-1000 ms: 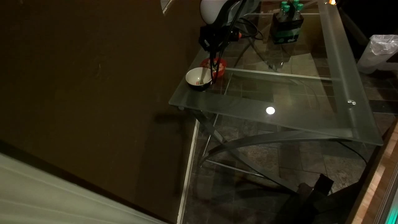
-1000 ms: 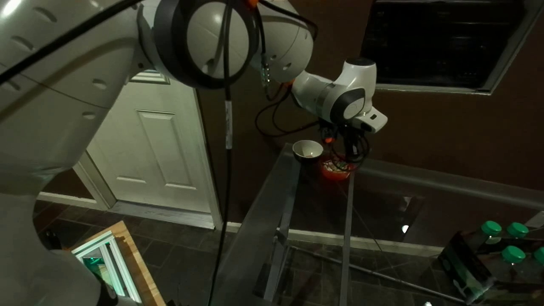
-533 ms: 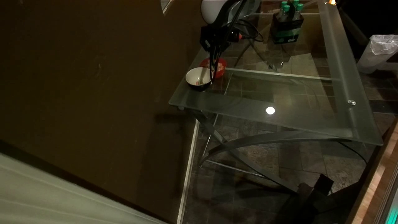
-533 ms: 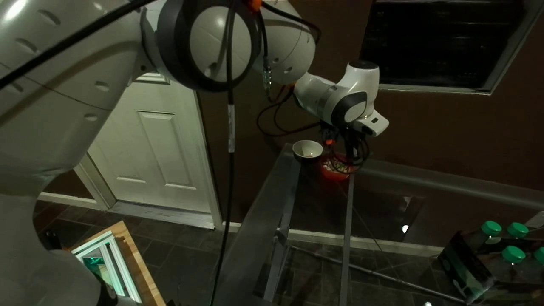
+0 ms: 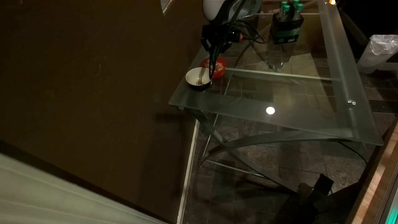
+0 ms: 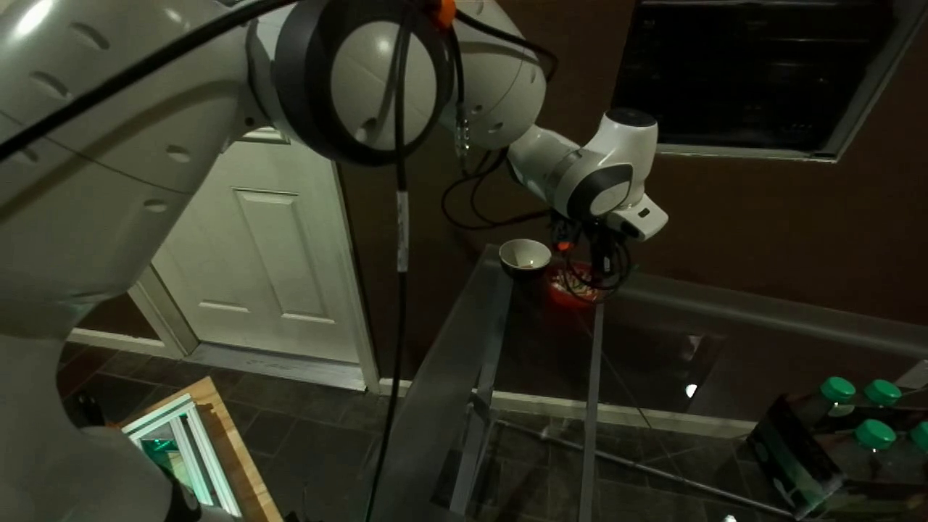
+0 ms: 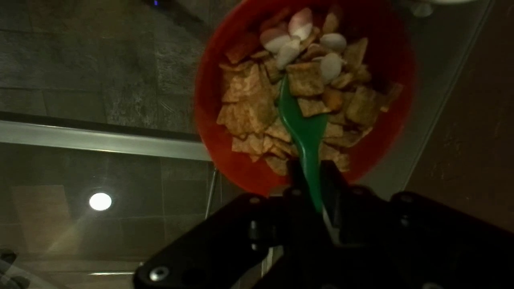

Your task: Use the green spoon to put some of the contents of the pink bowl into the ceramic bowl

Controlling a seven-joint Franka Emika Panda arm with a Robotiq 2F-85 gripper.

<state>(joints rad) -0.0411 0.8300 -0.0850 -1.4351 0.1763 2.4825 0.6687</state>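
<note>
Glass tabletop (image 5: 245,106) below, green spoon (image 7: 306,134) clamped in the hand (image 7: 313,178).

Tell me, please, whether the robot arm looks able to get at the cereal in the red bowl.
Likely yes: the gripper holds the green spoon, whose head lies among the cereal, and the red bowl is uncovered.
</note>
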